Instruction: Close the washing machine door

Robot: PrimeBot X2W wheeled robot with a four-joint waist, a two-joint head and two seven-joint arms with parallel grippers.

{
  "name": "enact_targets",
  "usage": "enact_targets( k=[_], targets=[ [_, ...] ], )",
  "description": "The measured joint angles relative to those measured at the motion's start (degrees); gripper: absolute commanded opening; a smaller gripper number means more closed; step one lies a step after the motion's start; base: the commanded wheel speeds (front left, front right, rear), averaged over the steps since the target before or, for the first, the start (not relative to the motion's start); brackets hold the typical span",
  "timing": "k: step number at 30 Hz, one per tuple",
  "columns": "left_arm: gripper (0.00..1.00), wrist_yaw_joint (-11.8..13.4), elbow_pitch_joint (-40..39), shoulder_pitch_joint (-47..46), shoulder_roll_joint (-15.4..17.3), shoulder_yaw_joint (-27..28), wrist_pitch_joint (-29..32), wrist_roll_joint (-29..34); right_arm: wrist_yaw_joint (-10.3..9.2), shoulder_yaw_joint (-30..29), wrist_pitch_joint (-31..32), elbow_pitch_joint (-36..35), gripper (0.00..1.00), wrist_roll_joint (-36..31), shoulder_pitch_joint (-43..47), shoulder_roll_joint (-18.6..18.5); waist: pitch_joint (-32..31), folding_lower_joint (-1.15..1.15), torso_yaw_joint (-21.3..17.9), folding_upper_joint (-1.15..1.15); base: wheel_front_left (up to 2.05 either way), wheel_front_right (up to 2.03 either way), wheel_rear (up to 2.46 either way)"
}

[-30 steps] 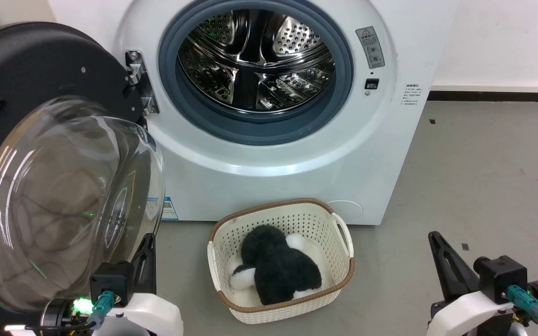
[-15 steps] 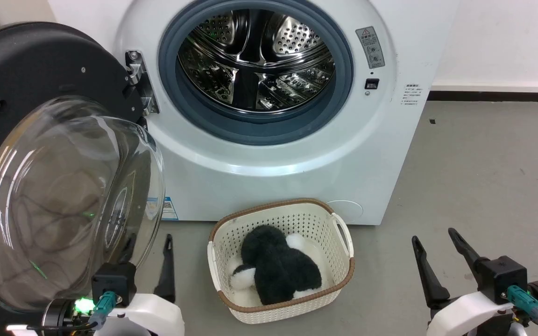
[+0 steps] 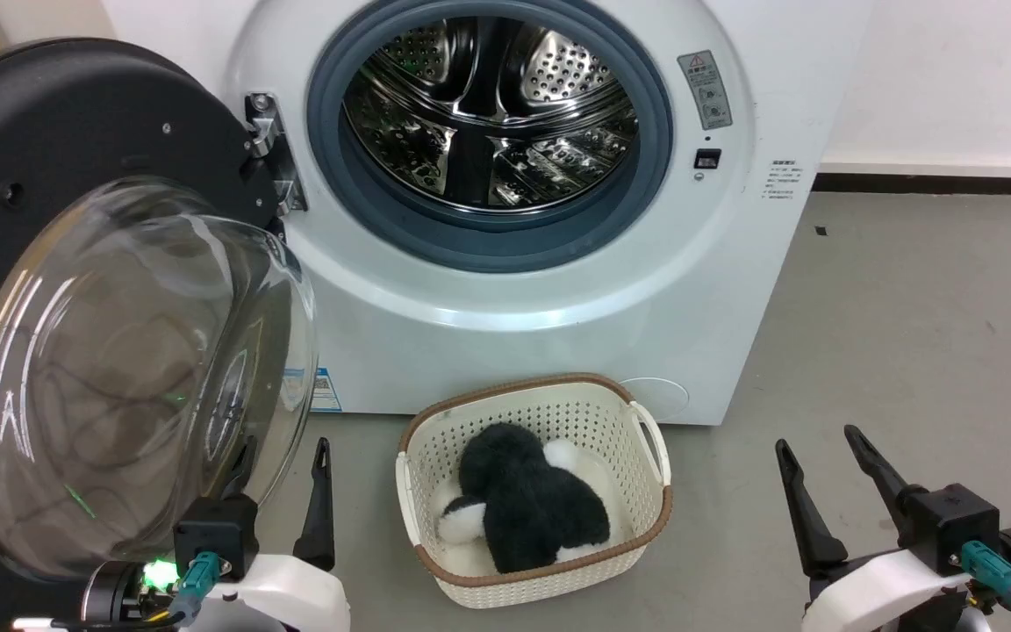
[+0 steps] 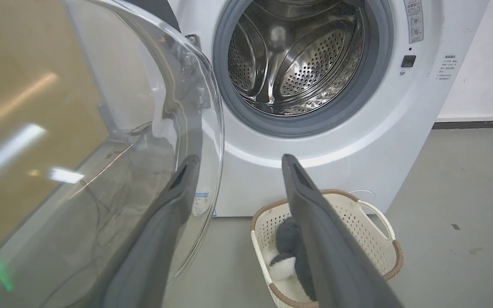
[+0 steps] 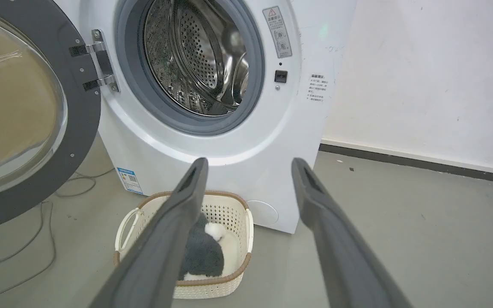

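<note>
Laundry room: washing machine (image 3: 541, 342), basket (image 3: 549, 414)

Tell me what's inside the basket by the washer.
The basket holds a fluffy black-and-white plush, lying low inside. The plush covers most of the bottom, so anything beneath it cannot be seen.

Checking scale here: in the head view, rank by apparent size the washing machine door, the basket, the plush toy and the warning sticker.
1. washing machine door, largest, though nearness to the camera inflates it.
2. basket.
3. plush toy, black and white, inside the basket.
4. warning sticker, smallest.
</note>
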Motion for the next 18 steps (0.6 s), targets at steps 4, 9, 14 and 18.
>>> enact_targets(
  k=[4, 9, 14, 18],
  targets=[
    [1.00, 0.08, 0.03, 0.01, 0.00, -0.03, -0.51, -0.23, 0.00, 0.11, -0.45, 0.00, 1.00, 0.41, 0.02, 0.00, -0.06, 0.00, 0.73, 0.00, 0.00, 0.00, 0.00],
    [1.00, 0.27, 0.03, 0.02, 0.00, -0.10, -1.19, -0.23, 0.00, 0.25, -0.97, 0.00, 1.00, 0.57, 0.03, 0.00, -0.16, 0.00, 1.89, 0.00, 0.00, 0.00, 0.00],
    [1.00, 0.33, 0.01, 0.04, 0.00, -0.19, -1.77, -0.24, 0.00, 0.54, -1.65, 0.02, 1.00, 0.96, 0.05, 0.00, -0.22, 0.00, 3.26, 0.00, 0.00, 0.00, 0.00],
    [1.00, 0.44, 0.00, 0.07, 0.00, -0.30, -2.03, -0.24, 0.00, 0.74, -2.08, 0.13, 1.00, 1.45, 0.08, 0.00, -0.28, 0.00, 4.54, 0.00, 0.00, 0.00, 0.00]
  ],
)
